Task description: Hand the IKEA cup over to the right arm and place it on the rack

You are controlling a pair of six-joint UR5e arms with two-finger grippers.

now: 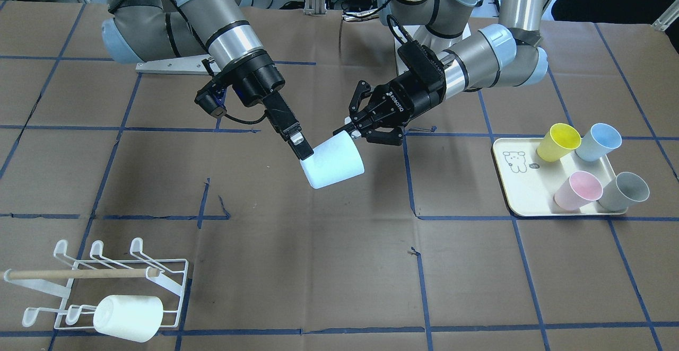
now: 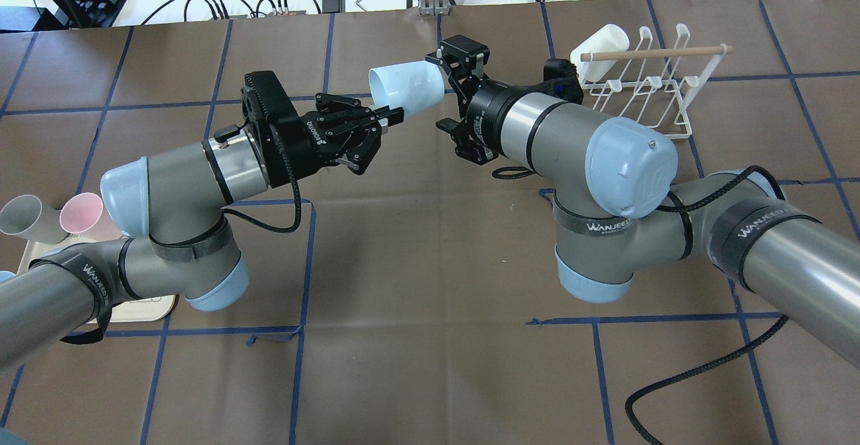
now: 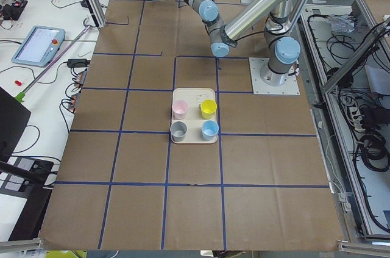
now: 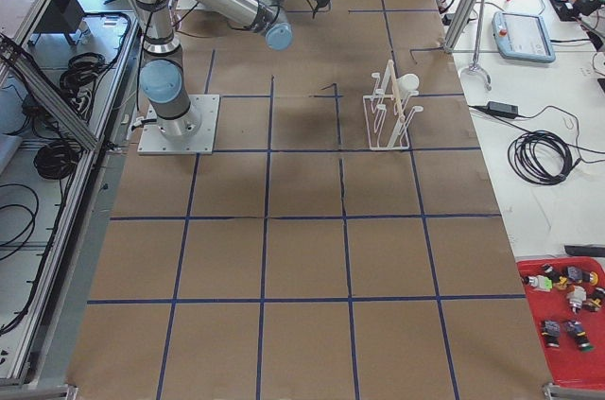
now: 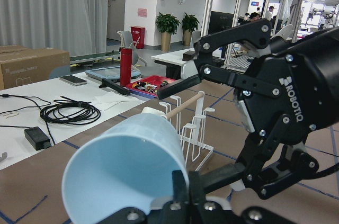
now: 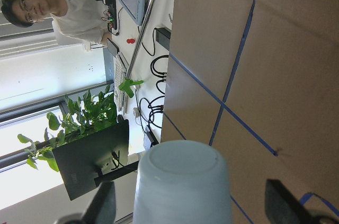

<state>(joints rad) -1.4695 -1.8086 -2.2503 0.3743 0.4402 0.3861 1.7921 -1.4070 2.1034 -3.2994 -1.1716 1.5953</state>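
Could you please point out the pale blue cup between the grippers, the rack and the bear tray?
pale blue cup point(image 1: 337, 161): exterior front-facing view, on its side wall.
rack point(image 1: 79, 273): exterior front-facing view, on its wooden bar.
tray point(image 1: 528, 189): exterior front-facing view, on its bare floor.
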